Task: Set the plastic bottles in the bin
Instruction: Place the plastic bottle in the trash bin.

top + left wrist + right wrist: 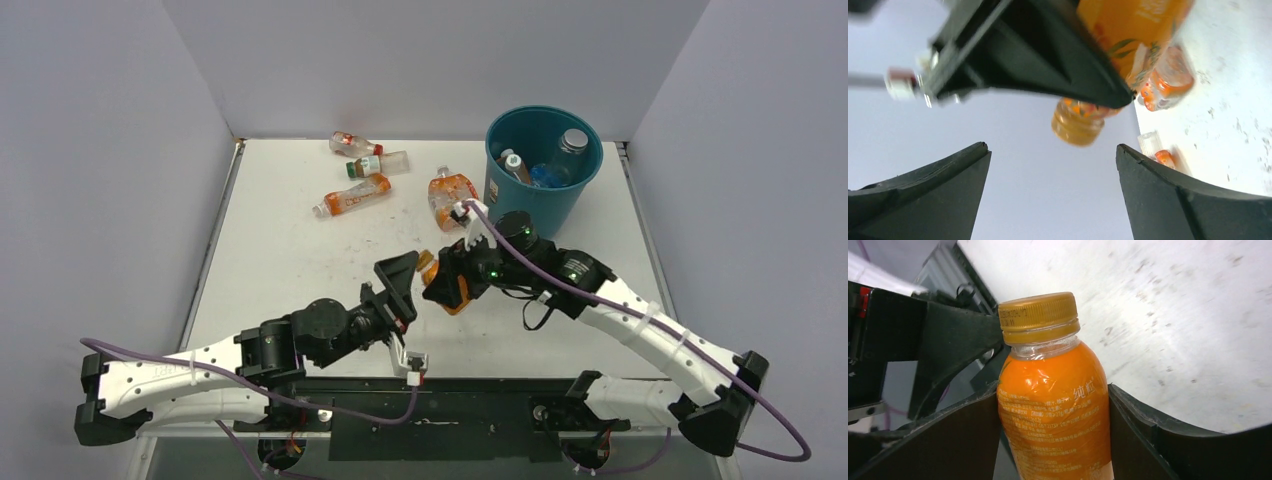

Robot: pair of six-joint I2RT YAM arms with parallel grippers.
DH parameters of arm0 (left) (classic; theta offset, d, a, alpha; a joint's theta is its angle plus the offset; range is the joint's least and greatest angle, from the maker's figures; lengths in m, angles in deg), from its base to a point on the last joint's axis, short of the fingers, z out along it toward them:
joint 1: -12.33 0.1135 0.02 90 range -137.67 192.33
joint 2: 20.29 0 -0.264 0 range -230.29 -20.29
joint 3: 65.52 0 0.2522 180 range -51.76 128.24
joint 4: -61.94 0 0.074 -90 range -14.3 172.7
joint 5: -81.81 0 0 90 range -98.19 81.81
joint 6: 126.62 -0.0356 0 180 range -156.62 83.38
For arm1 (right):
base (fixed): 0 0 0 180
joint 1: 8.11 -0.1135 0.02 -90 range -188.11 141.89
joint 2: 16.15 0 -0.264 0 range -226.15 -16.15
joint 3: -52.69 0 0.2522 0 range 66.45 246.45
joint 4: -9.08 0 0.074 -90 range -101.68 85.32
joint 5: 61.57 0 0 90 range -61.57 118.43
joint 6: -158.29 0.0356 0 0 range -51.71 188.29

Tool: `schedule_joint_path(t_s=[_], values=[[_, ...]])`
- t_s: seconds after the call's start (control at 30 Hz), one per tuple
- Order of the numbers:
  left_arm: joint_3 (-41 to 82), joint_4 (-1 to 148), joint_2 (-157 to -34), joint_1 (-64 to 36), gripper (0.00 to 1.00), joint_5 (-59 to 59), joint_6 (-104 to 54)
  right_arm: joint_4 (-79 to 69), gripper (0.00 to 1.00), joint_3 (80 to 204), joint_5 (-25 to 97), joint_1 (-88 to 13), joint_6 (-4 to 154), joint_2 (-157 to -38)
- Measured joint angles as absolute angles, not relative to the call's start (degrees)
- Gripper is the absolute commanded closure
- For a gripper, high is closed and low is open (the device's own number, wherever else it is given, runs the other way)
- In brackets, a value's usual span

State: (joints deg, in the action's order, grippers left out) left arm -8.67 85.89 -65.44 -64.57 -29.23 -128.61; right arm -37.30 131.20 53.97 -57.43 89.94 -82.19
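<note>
Right tool (1053, 390) clamped on an orange-labelled clear plastic bottle with gold cap (1055, 425), a finger pressed against each side of the label. The cap end points toward the left tool (1052, 149), which is wide open, holds nothing and sits just beside the cap. Round teal-blue plastic bin (530, 205) stands beyond the right tool, with several bottles inside. A crushed orange-labelled bottle (450, 195) lies on the white surface (290, 260) between the right tool and the bin. Three more bottles (351, 197) lie well beyond the left tool.

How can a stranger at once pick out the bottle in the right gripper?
Find the teal bin, far right on the table. Near it, the right gripper clamps a bottle with an orange label and golden cap. Only this one is gripped; the other bottles lie loose.
</note>
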Motion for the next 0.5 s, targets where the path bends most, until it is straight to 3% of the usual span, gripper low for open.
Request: schedule_joint_path(t_s=[0.2,0.3,0.5], values=[[-8.56,72.30,-64.70,-62.67,0.04,-35.96,-112.00,-28.69,0.48,127.57,39.48,-56.80,90.05,-67.94],[-5.81,73.30,-65.02,-61.71,0.04,-37.69,-92.63,-17.83,0.48,122.37,32.35,-56.80,90.88,-58.74],[-4.39,68.78,-63.60,-50.30,0.04,-20.51,-49.99,0.49,0.47,115.90,26.60,-56.80,94.02,-55.31]])
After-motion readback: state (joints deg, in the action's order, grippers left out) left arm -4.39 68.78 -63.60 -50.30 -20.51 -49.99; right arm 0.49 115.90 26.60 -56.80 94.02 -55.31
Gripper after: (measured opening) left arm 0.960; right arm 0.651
